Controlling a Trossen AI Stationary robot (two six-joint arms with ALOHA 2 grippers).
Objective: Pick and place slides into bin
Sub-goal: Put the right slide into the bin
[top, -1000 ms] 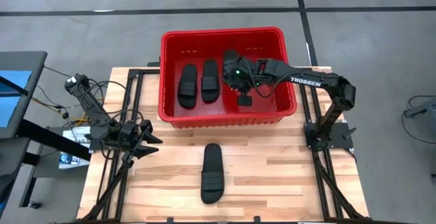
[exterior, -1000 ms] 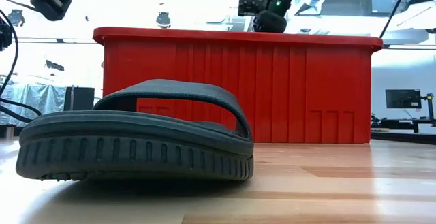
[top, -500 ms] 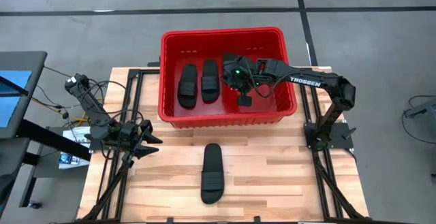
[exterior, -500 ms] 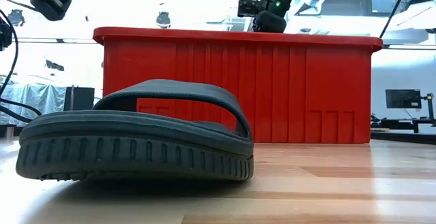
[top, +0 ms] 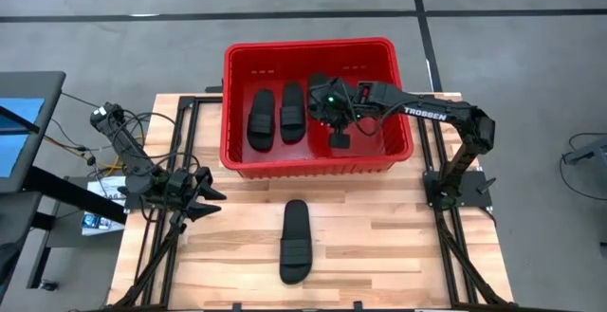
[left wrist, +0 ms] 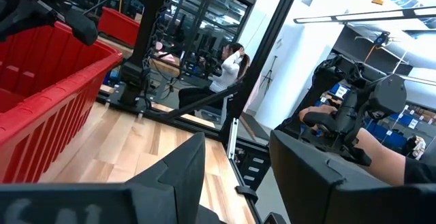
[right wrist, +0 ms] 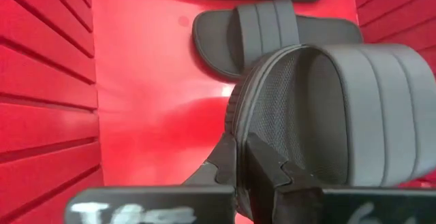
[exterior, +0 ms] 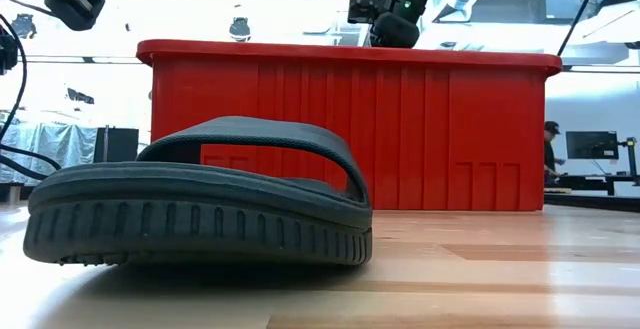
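The red bin stands at the table's far middle. Two black slides lie side by side, soles down, on its floor at the left; they also show in the right wrist view. My right gripper reaches down into the bin's right half and is shut on a third slide. The fourth slide lies sole down on the table in front of the bin, filling the low view. My left gripper is open and empty at the table's left edge. My right gripper pinches the slide's dark outer rim, beside the ribbed strap, between its two fingers. The fingers come from above, pointing down into the bin. The slide stands on edge below them, over the bin's red floor; whether it touches the floor I cannot tell.
The bin's high walls surround the right gripper. Bare wooden table lies around the fourth slide. Black frame rails run along both table sides. People show in the room beyond the table, one with a hand on a control.
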